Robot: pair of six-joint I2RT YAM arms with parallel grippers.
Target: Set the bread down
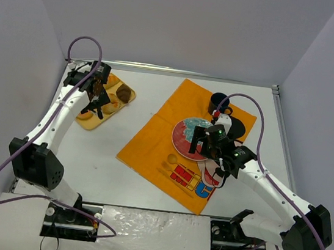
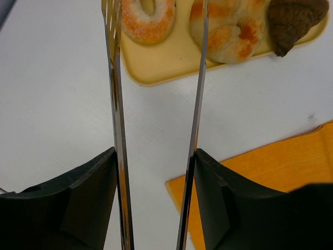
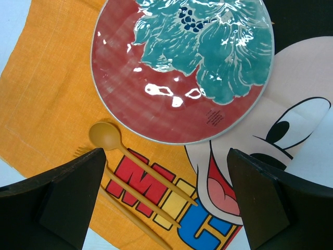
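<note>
Steel tongs (image 2: pixel 118 130): two thin polished strips run up the middle of the left wrist view. The left one ends in a slotted blade at the top edge. The left gripper (image 2: pixel 154 161) pinches them, a matte black finger (image 2: pixel 83 198) pressed on the outer face of each strip. The strips stand apart.

- The tong tips reach over a pale yellow tray (image 2: pixel 171 65), smooth, with rounded corners.
- Bread on the tray, top of frame:
  - Ring doughnut (image 2: pixel 148 23), with a grainy sugared crust mottled orange, sits between the two strips. Cannot tell if the blades touch it.
  - Twisted bun (image 2: pixel 234 31), pale with orange patches, is partly behind the right strip.
  - Chocolate bread (image 2: pixel 294 21), dark brown, rough and lumpy, is at the upper right.
- In the top view the tray lies at the upper left of the white table (image 1: pixel 100 165), apart from the orange woven placemat (image 1: pixel 152 141).

The right gripper (image 3: pixel 165 156) is spread wide with nothing between its fingers, over the placemat's cartoon print.

- Glossy round plate (image 3: pixel 156 99), red with a teal floral pattern, fills the upper part of the right wrist view and lies on the cloth.
- Tan wooden spoon (image 3: pixel 106 136) lies just below the plate's rim, beside two more slim handles.
- Dark blue mug (image 1: pixel 219 101) stands at the placemat's far corner.
</note>
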